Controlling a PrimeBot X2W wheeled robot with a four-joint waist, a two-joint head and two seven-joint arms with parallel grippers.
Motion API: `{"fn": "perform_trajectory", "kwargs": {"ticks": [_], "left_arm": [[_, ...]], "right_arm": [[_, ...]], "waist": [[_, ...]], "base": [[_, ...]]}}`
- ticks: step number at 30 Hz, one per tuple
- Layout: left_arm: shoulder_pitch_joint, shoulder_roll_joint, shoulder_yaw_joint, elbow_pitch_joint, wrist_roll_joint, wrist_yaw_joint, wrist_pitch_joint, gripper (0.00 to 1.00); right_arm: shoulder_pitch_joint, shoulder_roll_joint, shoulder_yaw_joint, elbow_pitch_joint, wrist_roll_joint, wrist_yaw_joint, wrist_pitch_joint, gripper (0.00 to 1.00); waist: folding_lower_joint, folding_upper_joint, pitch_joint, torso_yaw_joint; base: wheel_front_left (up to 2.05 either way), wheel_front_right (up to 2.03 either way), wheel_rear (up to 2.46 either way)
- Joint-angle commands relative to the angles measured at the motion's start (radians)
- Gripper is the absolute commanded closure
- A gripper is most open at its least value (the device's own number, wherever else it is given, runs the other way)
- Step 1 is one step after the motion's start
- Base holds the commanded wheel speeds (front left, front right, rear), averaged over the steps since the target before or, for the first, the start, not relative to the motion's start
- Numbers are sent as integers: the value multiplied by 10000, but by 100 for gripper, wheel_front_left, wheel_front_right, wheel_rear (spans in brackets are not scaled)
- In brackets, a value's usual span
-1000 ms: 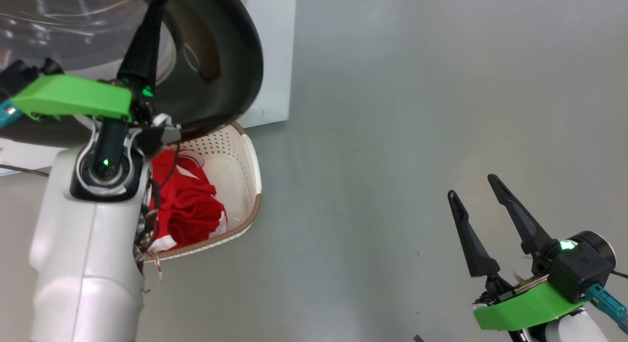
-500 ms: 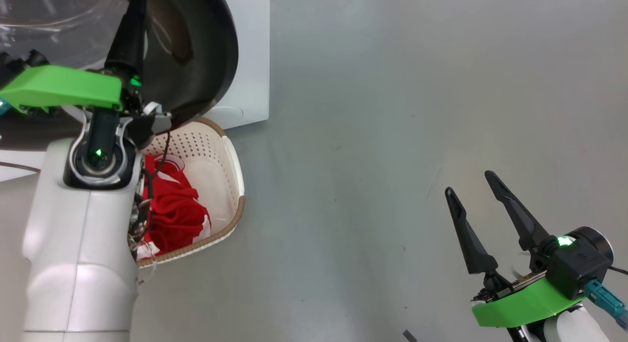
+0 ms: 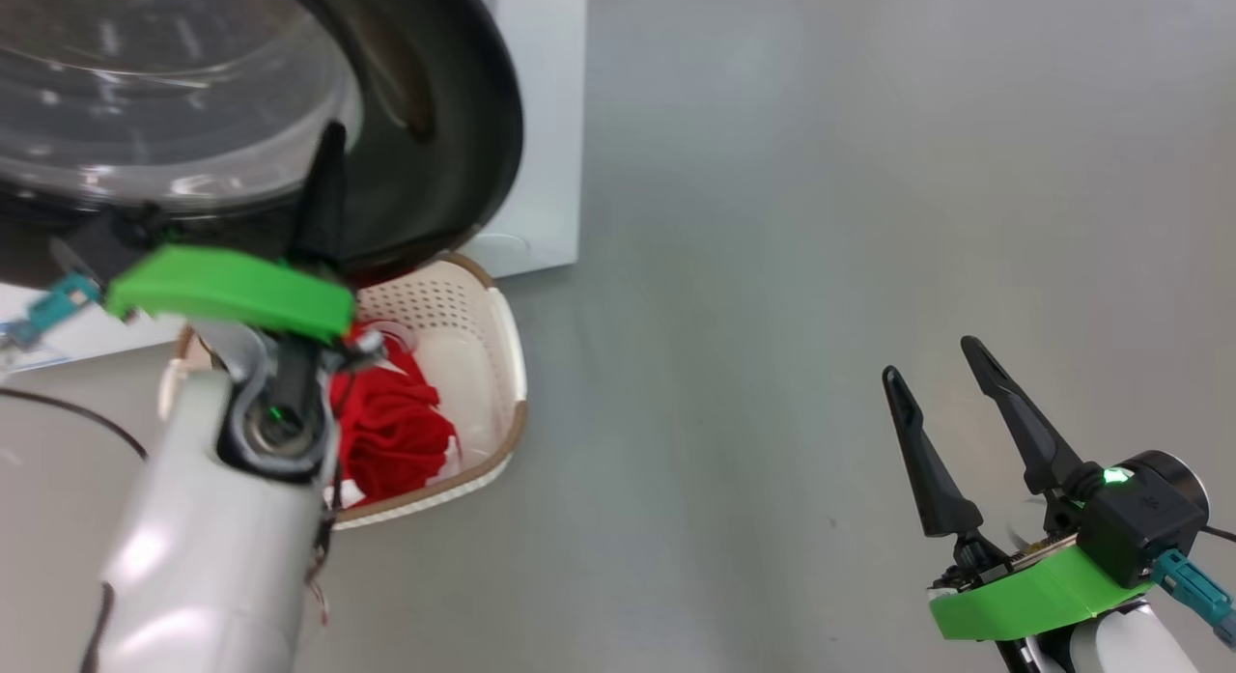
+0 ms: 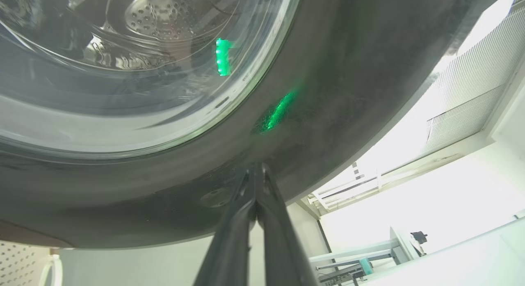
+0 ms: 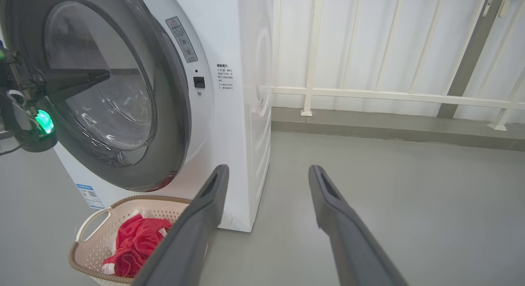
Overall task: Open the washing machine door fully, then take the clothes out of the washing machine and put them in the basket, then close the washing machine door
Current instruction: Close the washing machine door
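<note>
The washing machine door has a glossy black rim and a bulging glass bowl. It stands close against the white washing machine. My left gripper is shut and empty, its tips in front of the door. Seen from the right wrist, the left gripper points at the door. The cream basket sits on the floor under the door, with the red clothes inside. My right gripper hovers open over the floor far to the right, holding nothing.
Grey floor spreads between the basket and my right gripper. A white railing runs behind the machine's right side. A thin dark cable hangs from my left arm. A blue label sits low on the machine's front.
The head camera has shifted. My left arm sits lower in its view, and its shut fingers reach less far across the door. The right gripper stays open in the same place.
</note>
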Motion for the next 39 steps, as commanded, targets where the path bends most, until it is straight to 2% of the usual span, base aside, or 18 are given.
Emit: {"fn": "perform_trajectory", "kwargs": {"ticks": [1, 2, 3, 5, 6, 8, 10, 11, 12, 16, 21, 27, 39], "left_arm": [[406, 377, -100, -473, 632, -107, -574, 100], [558, 451, -208, -553, 902, -108, -810, 95], [727, 549, -347, -620, 1231, -101, -1055, 71], [1068, 693, -603, -810, 1794, -91, -1411, 8], [1243, 754, -687, -924, 2054, -36, -1555, 0], [1589, 845, -797, -1214, 2515, 109, -1759, 0], [1923, 936, -709, -1571, 3043, 435, -1933, 0], [1923, 936, -709, -1571, 3043, 435, -1933, 0], [2100, 951, -591, -1773, 3305, 639, -1986, 0], [2864, 996, -170, -2985, 4785, 1169, -2041, 0], [4095, 947, 245, -4498, 6729, 1442, -2046, 0], [5607, 568, 661, -5645, 8259, 1330, -2047, 0], [7553, 425, 920, -6206, 10110, 958, -2048, 0]], "right_arm": [[47, -76, 142, -195, 29, 48, -65, 0], [60, -60, 131, -190, 19, 48, -65, 0], [75, -50, 137, -178, -1, 48, -65, 0], [106, -25, 130, -145, -36, 48, -65, 0], [124, -12, 114, -128, -54, 48, -65, 0], [162, 14, 65, -109, -92, 48, -65, 0], [210, 35, 21, -99, -135, 48, -65, 0], [210, 35, 21, -99, -135, 48, -65, 0], [239, 44, 7, -86, -160, 48, -65, 0], [360, 79, -64, -84, -225, 48, -65, 0], [495, 110, -122, -58, -265, 48, -65, 0], [757, 171, -373, -37, -341, 48, -65, 0], [1218, 507, -865, -177, -1047, 48, -65, 0]], "waist": [[0, -1, -427, 496], [0, -1, -510, 579], [0, -1, -601, 652], [0, -1, -774, 783], [0, -1, -858, 846], [0, -1, -1010, 975], [0, -1, -1151, 1105], [0, -1, -1151, 1105], [0, -1, -1227, 1160], [0, -1, -1496, 1360], [0, -1, -1860, 1481], [0, -1, -2351, 1655], [0, -1, -2930, 1693]], "base": [[0, 0, 0], [0, 0, 0], [0, 0, 0], [0, 0, 0], [0, 0, 0], [0, 0, 0], [0, 0, 0], [0, 0, 0], [0, 0, 0], [0, 0, 0], [0, 0, 0], [0, 0, 0], [0, 0, 0]]}}
